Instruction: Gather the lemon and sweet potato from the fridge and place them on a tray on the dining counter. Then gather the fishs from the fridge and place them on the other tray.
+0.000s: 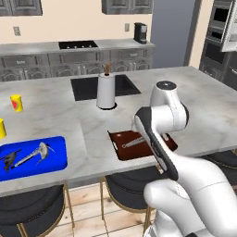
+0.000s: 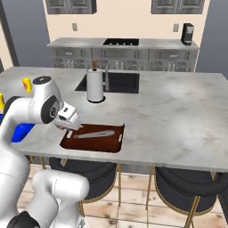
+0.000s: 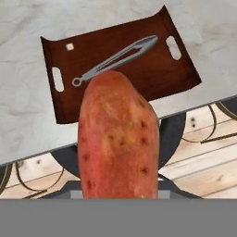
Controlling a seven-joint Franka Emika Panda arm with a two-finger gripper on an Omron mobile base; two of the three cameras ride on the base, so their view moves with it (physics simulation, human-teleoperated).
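On the marbled grey surface (image 1: 55, 102), the glossy blue tray (image 1: 60, 159) at 9 o'clock carries two grey fish (image 1: 32, 156). At 6 o'clock in the hand view, the end effector (image 3: 119, 196) pinches the sweet potato (image 3: 118, 139): an orange-red, blotchy, tapered oval, hanging over the surface's near edge. Beyond it lies a reddish-brown, wood-grained tray (image 3: 152, 76) with cut-out handles, holding slim metal tongs (image 3: 115, 58).

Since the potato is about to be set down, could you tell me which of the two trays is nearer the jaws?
The reddish-brown tray with the tongs on it, just ahead of the held sweet potato. The blue tray, holding fish, lies further along the counter.
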